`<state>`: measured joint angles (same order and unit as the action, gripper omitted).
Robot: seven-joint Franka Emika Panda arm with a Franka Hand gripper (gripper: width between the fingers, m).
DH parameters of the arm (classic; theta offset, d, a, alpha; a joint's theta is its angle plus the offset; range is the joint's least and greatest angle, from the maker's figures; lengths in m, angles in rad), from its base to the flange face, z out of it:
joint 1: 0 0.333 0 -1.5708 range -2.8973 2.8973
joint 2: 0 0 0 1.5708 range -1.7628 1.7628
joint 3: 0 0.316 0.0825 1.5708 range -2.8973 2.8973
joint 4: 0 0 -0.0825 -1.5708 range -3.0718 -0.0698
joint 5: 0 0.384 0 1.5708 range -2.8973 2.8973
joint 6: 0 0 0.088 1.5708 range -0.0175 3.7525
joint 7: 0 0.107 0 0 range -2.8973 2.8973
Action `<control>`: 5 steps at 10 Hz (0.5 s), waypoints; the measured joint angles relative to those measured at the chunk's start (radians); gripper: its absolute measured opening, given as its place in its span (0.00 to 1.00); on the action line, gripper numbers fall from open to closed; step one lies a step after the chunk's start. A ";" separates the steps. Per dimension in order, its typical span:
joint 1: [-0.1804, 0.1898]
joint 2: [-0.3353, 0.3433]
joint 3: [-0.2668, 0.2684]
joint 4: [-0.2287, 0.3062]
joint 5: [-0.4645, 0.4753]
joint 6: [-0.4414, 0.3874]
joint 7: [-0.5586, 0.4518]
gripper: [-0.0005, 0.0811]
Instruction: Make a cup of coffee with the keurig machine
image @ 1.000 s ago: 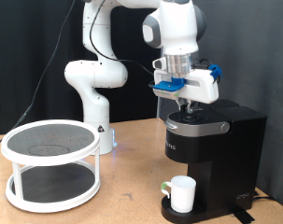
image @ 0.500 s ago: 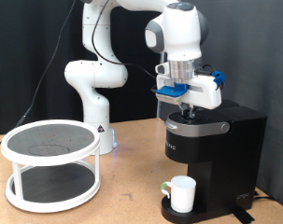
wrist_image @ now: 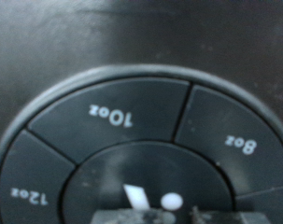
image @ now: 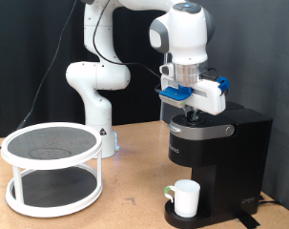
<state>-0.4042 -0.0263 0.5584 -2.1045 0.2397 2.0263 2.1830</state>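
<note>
The black keurig machine [image: 218, 157] stands at the exterior view's right with its lid down. The white cup [image: 186, 197] sits on the machine's round drip base, under the spout. My gripper [image: 191, 114] points straight down onto the machine's silver-rimmed top panel, its fingers close together with nothing between them. In the wrist view the round button panel [wrist_image: 113, 117] fills the picture, with segments marked 10oz, 8oz and 12oz. The gripper [wrist_image: 164, 217] shows only as dark tips right over the panel's centre button.
A white two-tier round rack [image: 51, 167] stands on the wooden table [image: 130, 205] at the exterior view's left. The arm's white base [image: 96, 91] is behind it. A black curtain forms the background.
The gripper has shifted slightly down onto the machine's top panel. The cup and the machine have not moved.
</note>
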 joint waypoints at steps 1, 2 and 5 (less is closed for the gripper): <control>-0.001 0.010 -0.001 0.012 0.000 -0.016 0.010 0.01; -0.002 0.021 -0.003 0.025 0.000 -0.032 0.022 0.01; -0.007 0.071 -0.015 0.083 0.000 -0.104 0.029 0.01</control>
<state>-0.4107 0.0446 0.5439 -2.0212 0.2398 1.9218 2.2124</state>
